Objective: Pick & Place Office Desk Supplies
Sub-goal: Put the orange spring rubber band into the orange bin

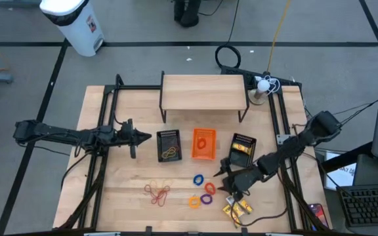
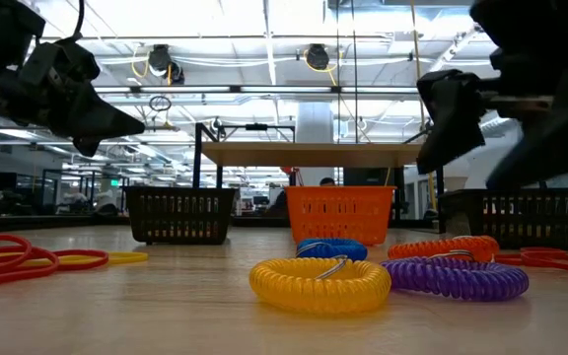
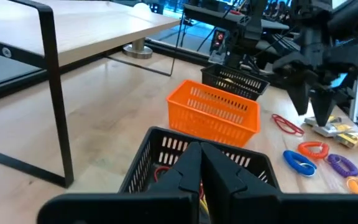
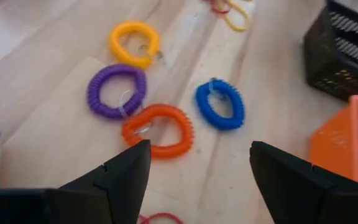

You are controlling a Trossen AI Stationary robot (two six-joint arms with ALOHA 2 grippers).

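Rings (image 4: 157,130) — round springy plastic coils, lying flat on wood; right gripper (image 4: 194,165) claw apart; left gripper (image 3: 199,163) together.

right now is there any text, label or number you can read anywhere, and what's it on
None can be read.
White bin beyond the table: a reddish label, too small to read.
Paper beside the keyboard: dark print, blurred.
Yellow packets near the right gripper: no legible marking.
Spiral rings, orange tray and black mesh trays: no text visible.
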